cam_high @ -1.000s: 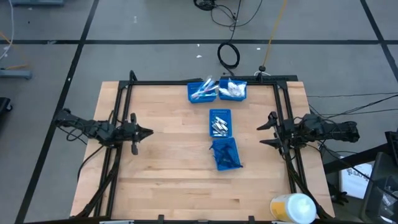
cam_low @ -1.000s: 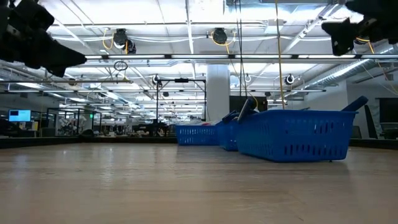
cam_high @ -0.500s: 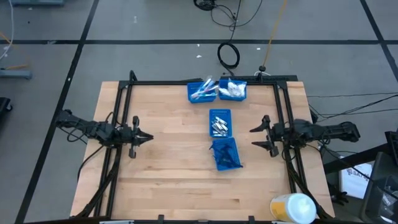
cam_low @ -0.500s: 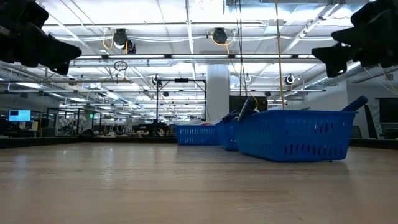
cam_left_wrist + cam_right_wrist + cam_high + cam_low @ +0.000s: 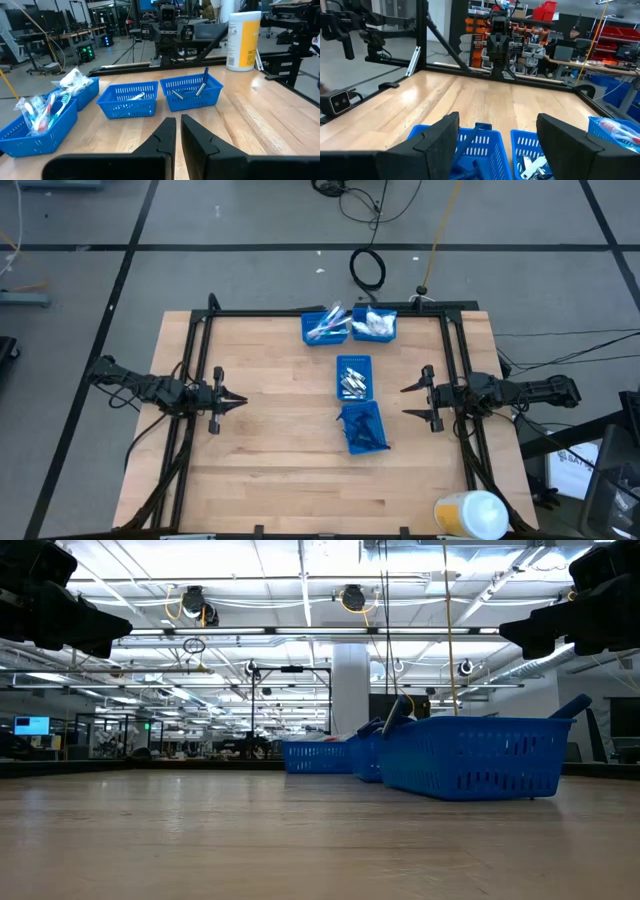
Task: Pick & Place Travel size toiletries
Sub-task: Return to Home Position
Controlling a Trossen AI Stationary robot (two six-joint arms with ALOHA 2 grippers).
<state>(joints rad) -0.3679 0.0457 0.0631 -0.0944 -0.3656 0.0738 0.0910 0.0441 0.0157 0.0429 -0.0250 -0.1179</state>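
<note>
From above, we see the left gripper point(image 5: 238, 397) over the left part of the wooden table point(image 5: 270, 460), its jaws drawn together to one point. The right gripper point(image 5: 404, 401) is over the right part with its jaws spread. Both point inward and carry nothing. All the toiletries lie in blue bins. The dark blue razors point(image 5: 363, 427) are in the bottom bin point(image 5: 350, 448) and the silvery nail clippers in the middle bin point(image 5: 354, 361). The white and light-blue sticks point(image 5: 324, 328) are in the top left bin point(image 5: 307, 336), and the white packets point(image 5: 374, 322) in the top right bin point(image 5: 391, 334) just beside it. A white-and-yellow canister point(image 5: 470, 513) stands near the table's bottom right corner. In the low view, we find both grippers in the upper corners, well above the tabletop. The bottom bin is closest, with razor handles poking above its rim. In the left wrist view, the left gripper's fingers point(image 5: 165, 134) stand together with only a sliver between them, facing the bins across bare wood. In the right wrist view, the right gripper's fingers point(image 5: 437, 141) stand wide apart, and the bottom and middle bins show between them.
</note>
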